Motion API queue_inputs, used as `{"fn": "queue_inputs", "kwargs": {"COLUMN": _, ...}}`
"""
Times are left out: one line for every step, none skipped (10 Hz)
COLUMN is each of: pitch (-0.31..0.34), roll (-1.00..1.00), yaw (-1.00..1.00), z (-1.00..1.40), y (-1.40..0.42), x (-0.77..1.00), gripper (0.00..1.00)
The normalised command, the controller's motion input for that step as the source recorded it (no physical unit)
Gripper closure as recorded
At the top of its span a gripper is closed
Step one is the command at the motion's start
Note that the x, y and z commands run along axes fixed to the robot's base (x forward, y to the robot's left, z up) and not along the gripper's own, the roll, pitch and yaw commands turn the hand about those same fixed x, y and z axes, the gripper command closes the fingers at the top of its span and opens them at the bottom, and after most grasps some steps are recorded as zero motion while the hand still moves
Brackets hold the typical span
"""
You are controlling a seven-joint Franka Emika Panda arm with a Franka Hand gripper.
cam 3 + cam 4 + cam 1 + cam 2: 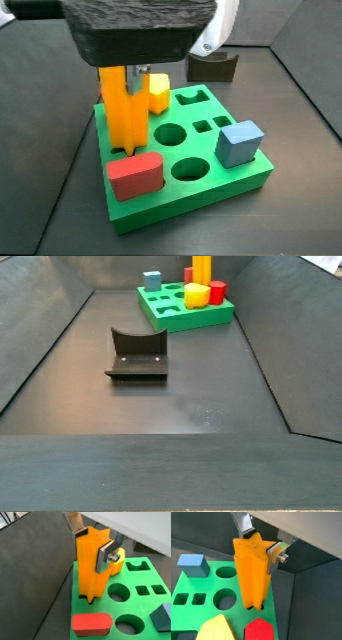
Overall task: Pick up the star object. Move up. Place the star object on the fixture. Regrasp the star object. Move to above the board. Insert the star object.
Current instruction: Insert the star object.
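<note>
My gripper [92,545] is shut on the star object [90,567], an orange-yellow ridged prism held upright. The silver fingers [274,556] clamp its upper end on two opposite sides. Its lower end stands in the star-shaped hole midway along one edge of the green board [143,594]. Most of its length is still above the board's top. Both side views show the star object [123,110] upright on the board [201,195], and in one my wrist body partly hides the fingers. The dark fixture [136,354] stands empty on the floor, apart from the board [194,318].
On the board a red block [134,175], a blue block [241,140] and a yellow wedge [159,92] stand around the star object. Round and square holes lie open between them. Dark sloping walls enclose the floor.
</note>
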Motion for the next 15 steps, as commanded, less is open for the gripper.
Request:
{"fn": "queue_inputs", "kwargs": {"pitch": 0.0, "roll": -0.08, "yaw": 0.09, "z": -0.33, "y": -0.15, "x": 0.0, "gripper": 1.0}}
{"fn": "queue_inputs", "kwargs": {"pitch": 0.0, "roll": -0.12, "yaw": 0.04, "z": -0.35, "y": -0.19, "x": -0.01, "gripper": 1.0}}
{"fn": "queue_inputs", "kwargs": {"pitch": -0.017, "roll": -0.11, "yaw": 0.0, "z": -0.37, "y": -0.19, "x": -0.03, "gripper": 1.0}}
{"fn": "queue_inputs", "kwargs": {"pitch": -0.044, "roll": -0.04, "yaw": 0.01, "z": -0.47, "y": -0.15, "x": -0.01, "gripper": 1.0}}
{"fn": "queue_inputs", "kwargs": {"pitch": -0.004, "roll": -0.03, "yaw": 0.11, "z": -0.48, "y": -0.09, "x": 0.0, "gripper": 1.0}}
{"fn": "queue_inputs", "kwargs": {"pitch": 0.059, "roll": -0.14, "yaw": 0.28, "z": -0.23, "y": 0.0, "x": 0.16, "gripper": 1.0}}
{"fn": "queue_inputs", "kwargs": {"pitch": 0.07, "roll": -0.26, "yaw": 0.17, "z": -0.08, "y": 0.07, "x": 0.22, "gripper": 1.0}}
{"fn": "queue_inputs", "kwargs": {"pitch": 0.029, "roll": -0.29, "yaw": 0.0, "z": -0.05, "y": 0.11, "x": 0.18, "gripper": 1.0}}
{"fn": "queue_inputs", "kwargs": {"pitch": 0.014, "roll": 0.0, "yaw": 0.0, "z": 0.0, "y": 0.0, "x": 0.0, "gripper": 1.0}}
{"fn": "queue_inputs", "kwargs": {"pitch": 0.0, "roll": -0.02, "yaw": 0.0, "z": -0.12, "y": 0.0, "x": 0.0, "gripper": 1.0}}
{"fn": "queue_inputs", "kwargs": {"pitch": 0.0, "roll": -0.29, "yaw": 0.0, "z": -0.09, "y": 0.0, "x": -0.08, "gripper": 1.0}}
{"fn": "queue_inputs", "kwargs": {"pitch": 0.0, "roll": -0.38, "yaw": 0.0, "z": -0.1, "y": 0.05, "x": -0.06, "gripper": 1.0}}
{"fn": "queue_inputs", "kwargs": {"pitch": 0.0, "roll": -0.01, "yaw": 0.0, "z": -0.11, "y": 0.03, "x": 0.0, "gripper": 1.0}}
{"fn": "queue_inputs", "kwargs": {"pitch": 0.061, "roll": 0.0, "yaw": 0.0, "z": -0.14, "y": 0.0, "x": 0.14, "gripper": 1.0}}
{"fn": "queue_inputs", "kwargs": {"pitch": 0.101, "roll": -0.28, "yaw": 0.02, "z": -0.38, "y": 0.0, "x": 0.0, "gripper": 1.0}}
